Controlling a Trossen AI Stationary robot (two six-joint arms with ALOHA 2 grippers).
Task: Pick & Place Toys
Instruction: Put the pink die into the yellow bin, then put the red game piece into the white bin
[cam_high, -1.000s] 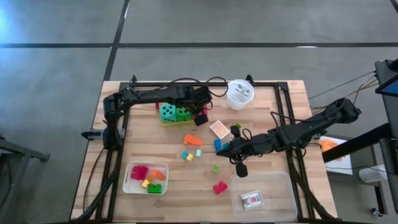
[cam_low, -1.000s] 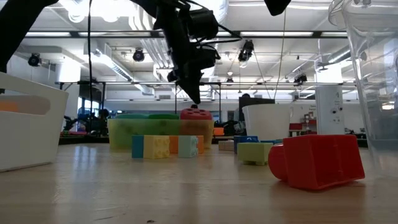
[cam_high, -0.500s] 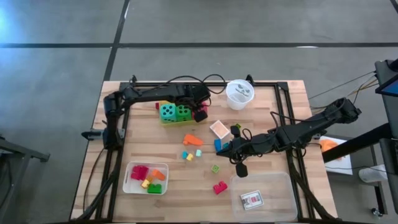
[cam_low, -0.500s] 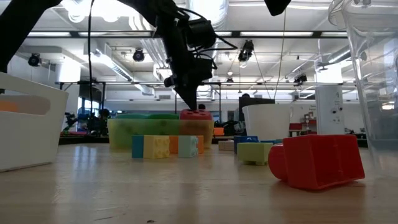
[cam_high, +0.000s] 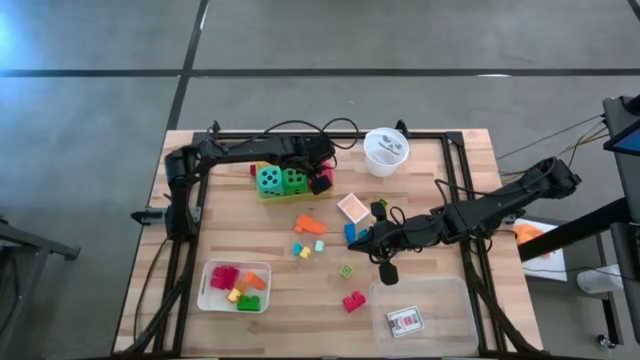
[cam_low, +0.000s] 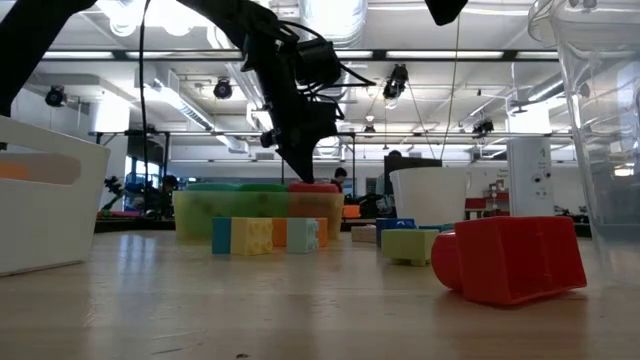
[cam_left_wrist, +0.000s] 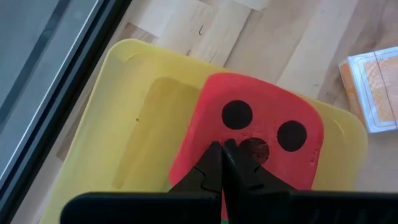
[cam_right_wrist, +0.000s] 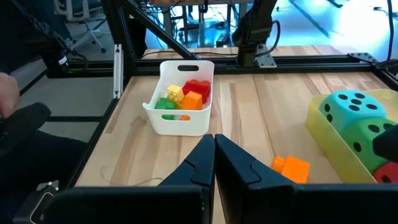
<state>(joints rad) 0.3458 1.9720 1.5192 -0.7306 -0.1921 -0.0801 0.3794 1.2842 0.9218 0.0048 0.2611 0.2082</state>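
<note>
Over the last second your left pincer (cam_high: 322, 180) drew in over the yellow tray (cam_high: 270, 193) at the far left of the bench (cam_high: 440, 210), and the red die (cam_left_wrist: 249, 146) came down with it: earlier the low view showed the die standing proud of the tray rim, and at this moment only its top edge cleared the rim. The left wrist view showed the pincer tips pressed together, resting on the dotted face and clamped on nothing. You could take the die as seated; that placement looked complete.

Your right pincer (cam_high: 358, 241), tips together and empty, waited near mid-bench beside a blue block (cam_high: 350, 231).

Containers at this moment:
- Yellow tray: teal die (cam_high: 268, 179), green die (cam_high: 293, 181) and the red die at its right end.
- White bin (cam_high: 208, 290), near left: red, yellow, orange and green blocks.
- Clear tray (cam_high: 455, 310), near right: one playing card (cam_high: 405, 320).
- Round white cup (cam_high: 386, 150), far edge: contents could not be made out.

Loose blocks remained on the bench, among them an orange block (cam_high: 310, 224) and a red block (cam_high: 353, 301).
</note>
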